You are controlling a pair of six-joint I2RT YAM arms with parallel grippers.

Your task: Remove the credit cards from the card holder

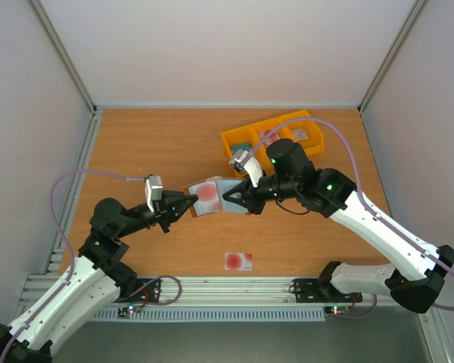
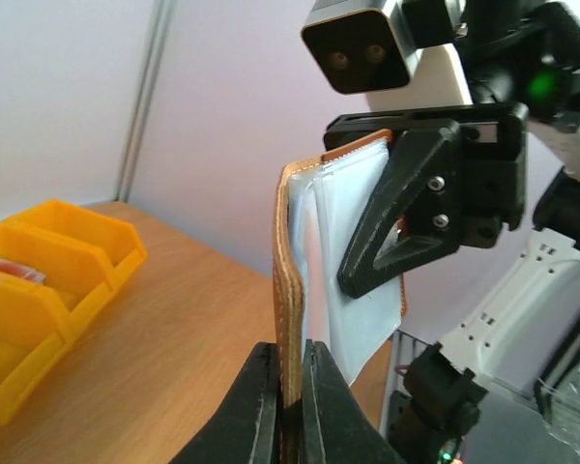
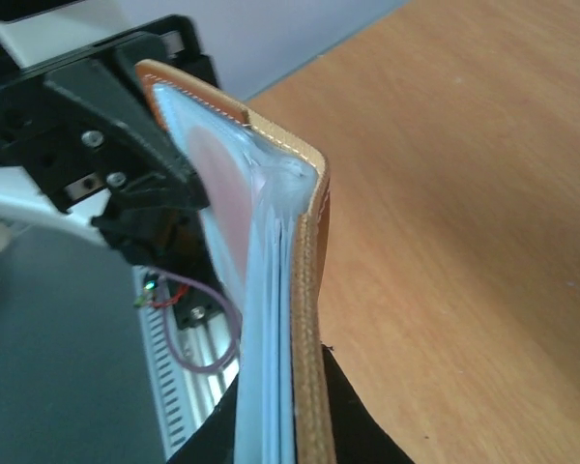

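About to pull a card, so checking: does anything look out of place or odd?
One credit card lies loose on the table near the front edge, red spot up, well away from the yellow bin. Otherwise nothing stands out: the card holder hangs open between the left gripper and right gripper, with no visible damage.

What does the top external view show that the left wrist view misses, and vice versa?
Top external only: a loose credit card on the table, and the red-spotted card inside the open card holder. Left wrist only: the holder's stitched leather edge, seen end-on in the left end effector. Both: the holder, the right end effector gripping it, the yellow bin.
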